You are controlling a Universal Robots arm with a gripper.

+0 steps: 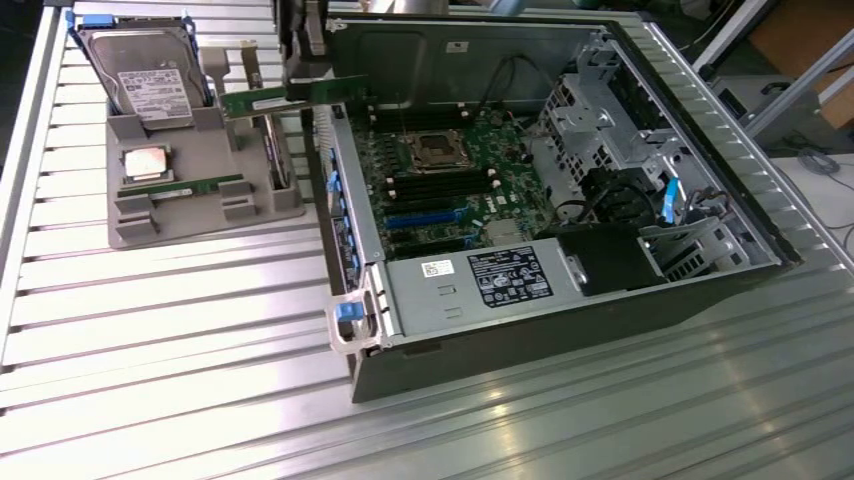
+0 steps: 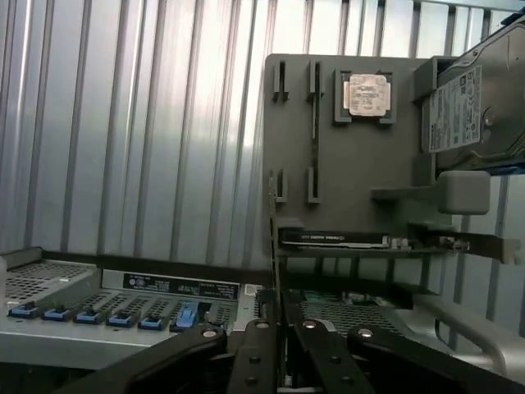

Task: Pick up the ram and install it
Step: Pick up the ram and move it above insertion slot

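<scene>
End effector (image 1: 308, 88) clamped on ram (image 1: 258, 102), lifted

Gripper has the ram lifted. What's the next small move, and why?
Probably a short shift toward the exterior view's right, at the same height. The gripper is shut on the ram, which appears to hang about over the case wall next to the tray. It is not yet above the black memory slots on the motherboard.
</scene>
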